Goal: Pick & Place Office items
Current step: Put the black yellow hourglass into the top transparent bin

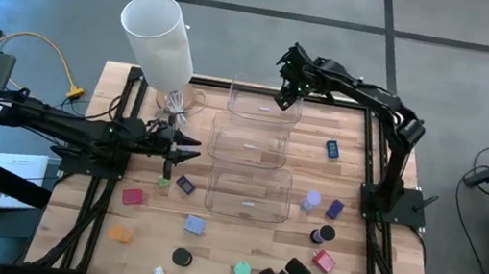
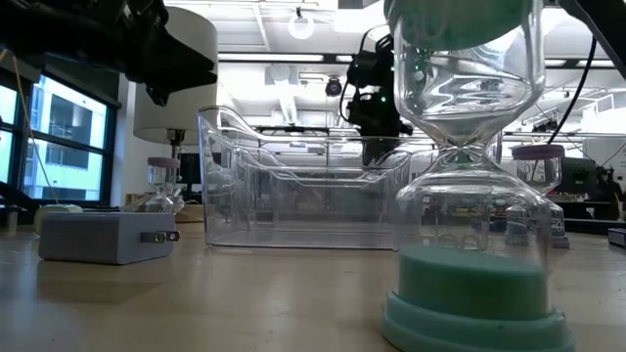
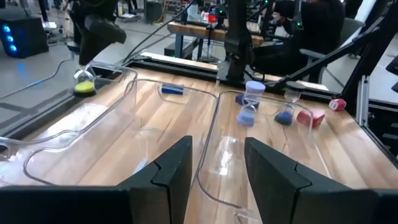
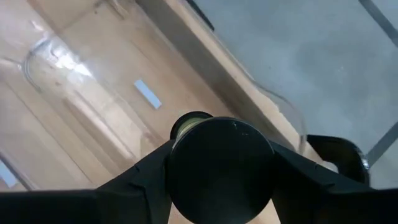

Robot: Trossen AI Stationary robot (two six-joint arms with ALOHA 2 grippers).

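Clear plastic bins sit in a row down the middle of the wooden table (image 1: 238,243): a far bin (image 1: 265,103), a middle bin (image 1: 250,141) and a near bin (image 1: 248,194). The right gripper (image 1: 285,97) hangs over the far bin with its fingers closed around a black-capped sand timer (image 4: 219,167); a yellowish bit of it shows past the cap in the right wrist view. The left gripper (image 1: 187,145) hovers just left of the middle bin, fingers (image 3: 171,168) partly apart and holding nothing. Near it lies a small green piece (image 1: 163,181). The other items are scattered over the near half: a red block (image 1: 132,197), a blue block (image 1: 195,225), an orange piece (image 1: 120,233), a black disc (image 1: 182,258), a teal timer (image 2: 471,264), a lavender timer (image 1: 312,201), a purple block (image 1: 335,209) and a pink block (image 1: 323,261). A white cylinder (image 1: 158,41) stands at the far left corner.
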